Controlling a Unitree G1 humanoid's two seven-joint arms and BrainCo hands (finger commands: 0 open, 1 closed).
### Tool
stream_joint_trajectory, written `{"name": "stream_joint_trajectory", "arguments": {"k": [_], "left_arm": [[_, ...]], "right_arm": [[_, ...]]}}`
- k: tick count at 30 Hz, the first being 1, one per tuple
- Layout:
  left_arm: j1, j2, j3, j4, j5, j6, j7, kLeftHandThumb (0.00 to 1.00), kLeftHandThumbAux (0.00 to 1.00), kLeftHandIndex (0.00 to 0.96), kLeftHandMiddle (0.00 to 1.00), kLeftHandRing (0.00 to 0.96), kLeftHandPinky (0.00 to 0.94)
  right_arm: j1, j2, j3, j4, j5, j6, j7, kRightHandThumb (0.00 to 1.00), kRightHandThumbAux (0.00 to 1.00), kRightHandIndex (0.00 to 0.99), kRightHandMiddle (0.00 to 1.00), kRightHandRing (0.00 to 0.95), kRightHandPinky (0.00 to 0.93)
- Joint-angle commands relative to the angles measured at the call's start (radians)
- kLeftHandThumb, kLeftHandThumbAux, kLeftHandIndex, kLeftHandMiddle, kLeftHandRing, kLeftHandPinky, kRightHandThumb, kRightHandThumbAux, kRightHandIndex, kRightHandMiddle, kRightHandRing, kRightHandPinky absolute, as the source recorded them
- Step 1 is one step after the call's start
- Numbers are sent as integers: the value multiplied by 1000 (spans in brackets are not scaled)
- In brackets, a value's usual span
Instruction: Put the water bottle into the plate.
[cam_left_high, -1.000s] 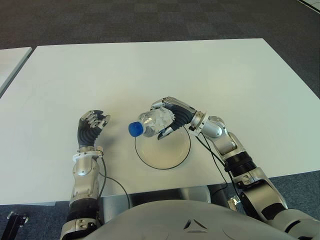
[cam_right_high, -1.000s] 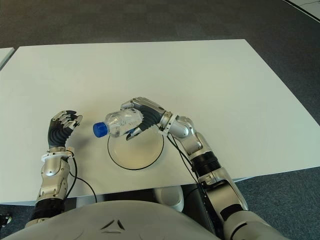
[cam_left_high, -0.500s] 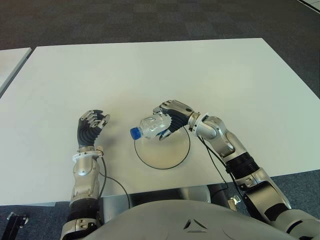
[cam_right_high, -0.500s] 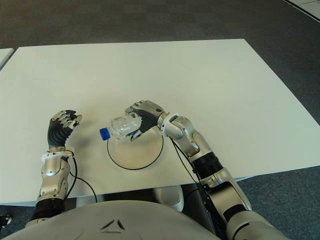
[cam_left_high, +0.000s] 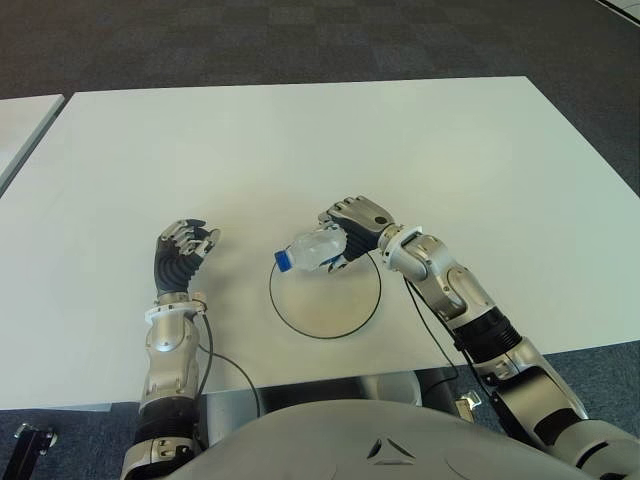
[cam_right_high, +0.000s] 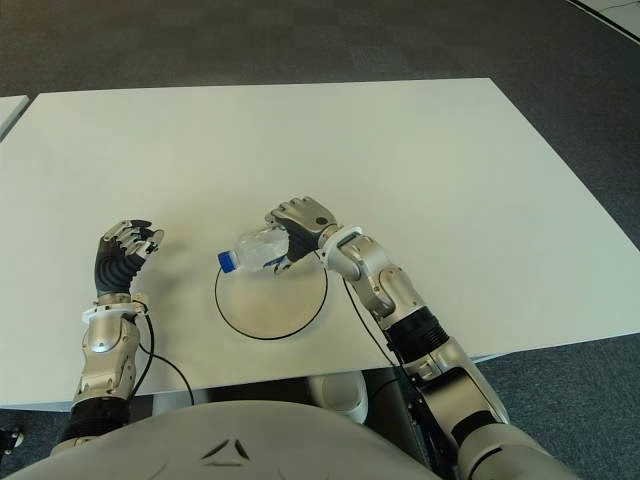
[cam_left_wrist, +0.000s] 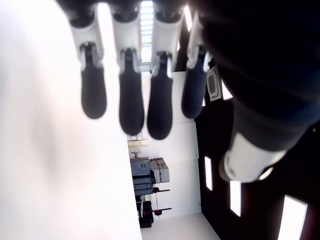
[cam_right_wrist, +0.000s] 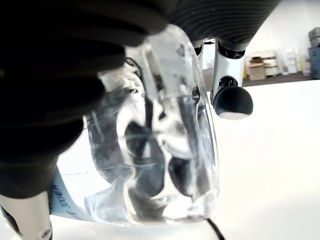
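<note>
The bottle (cam_left_high: 318, 248) is gripped by the right hand (cam_left_high: 358, 222), fingers wrapped around its clear body. It is held tilted, blue cap (cam_left_high: 283, 260) lowest and towards the robot's left, over the far rim of the plate (cam_left_high: 352, 318). Contact with the plate cannot be told. The left hand (cam_left_high: 183, 255) is seen left of the plate, fingers loosely curled, nothing held.

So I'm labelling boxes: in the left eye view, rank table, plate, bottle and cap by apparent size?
1. Table
2. Plate
3. Bottle, held in the right hand
4. Cap
</note>
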Motion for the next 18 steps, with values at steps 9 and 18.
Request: {"name": "stream_joint_trajectory", "arguments": {"k": [9, 18], "left_arm": [[1, 9, 4, -2, -10, 26, -14, 705, 713, 431, 550, 530, 520], [-3, 7, 6, 2, -7, 31, -8, 705, 712, 431, 539, 521, 506]], "right_arm": [[-25, -34, 30, -91, 4, 77, 167, 416, 710, 228, 292, 282, 295], [-67, -90, 37, -84, 89, -25, 244, 364, 681, 54, 52, 42, 58]]}}
